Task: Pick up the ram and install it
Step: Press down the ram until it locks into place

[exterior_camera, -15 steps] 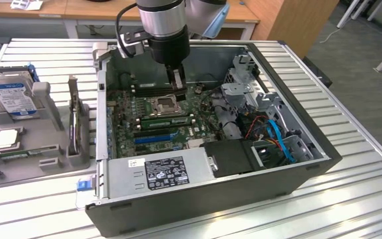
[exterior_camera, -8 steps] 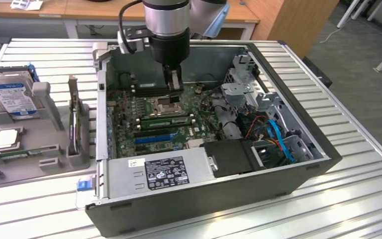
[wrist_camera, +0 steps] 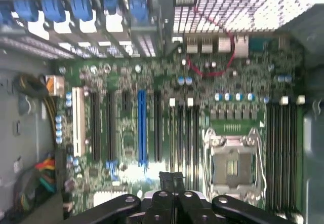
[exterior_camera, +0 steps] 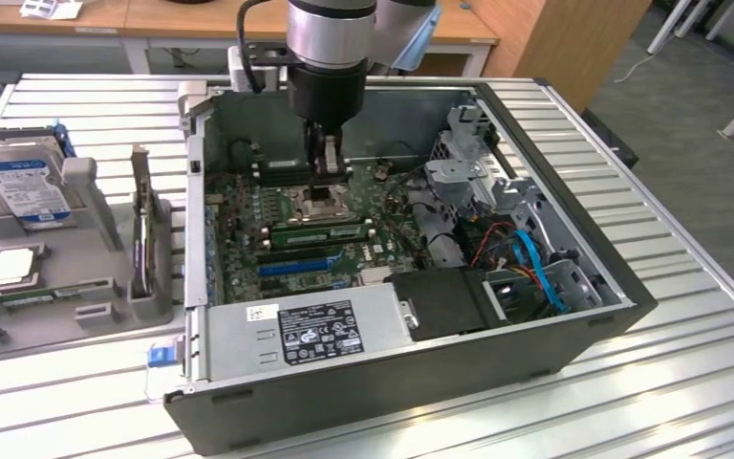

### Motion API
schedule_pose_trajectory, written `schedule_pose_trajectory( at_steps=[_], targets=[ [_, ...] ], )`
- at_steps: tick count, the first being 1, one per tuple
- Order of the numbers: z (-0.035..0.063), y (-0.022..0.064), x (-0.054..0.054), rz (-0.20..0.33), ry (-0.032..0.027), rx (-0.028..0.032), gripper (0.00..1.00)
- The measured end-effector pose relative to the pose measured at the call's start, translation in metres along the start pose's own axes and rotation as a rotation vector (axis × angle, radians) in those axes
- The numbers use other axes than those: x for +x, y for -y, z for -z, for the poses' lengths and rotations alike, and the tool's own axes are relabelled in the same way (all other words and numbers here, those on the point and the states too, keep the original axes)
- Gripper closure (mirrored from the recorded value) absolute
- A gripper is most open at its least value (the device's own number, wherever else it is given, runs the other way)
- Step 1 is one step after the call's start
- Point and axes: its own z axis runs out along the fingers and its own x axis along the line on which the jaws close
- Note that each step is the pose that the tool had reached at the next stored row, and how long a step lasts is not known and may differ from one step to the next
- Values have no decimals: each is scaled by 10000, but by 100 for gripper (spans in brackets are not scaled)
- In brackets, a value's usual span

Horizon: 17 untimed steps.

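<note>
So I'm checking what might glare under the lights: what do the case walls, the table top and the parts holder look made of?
The case walls look like dark grey painted sheet metal: thin folded edges, matte sheen. The table top looks like bare aluminium, judging by its ribbed silvery slats that catch light. The parts holder seems to be grey matte plastic, possibly printed; that is uncertain.

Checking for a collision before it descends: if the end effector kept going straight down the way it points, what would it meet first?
Most likely the motherboard near the CPU socket; the end effector hangs just above it, though depth is hard to judge.
</note>
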Motion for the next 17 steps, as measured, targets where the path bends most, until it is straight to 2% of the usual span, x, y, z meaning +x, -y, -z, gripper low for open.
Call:
schedule_pose_trajectory(
  at_steps=[3,6,17],
  targets=[
    [0,0,0,-1,1,-1,89],
    [-1,38,-2,3,1,0,89],
    [-3,273,-10,4,2,0,89]
  ],
)
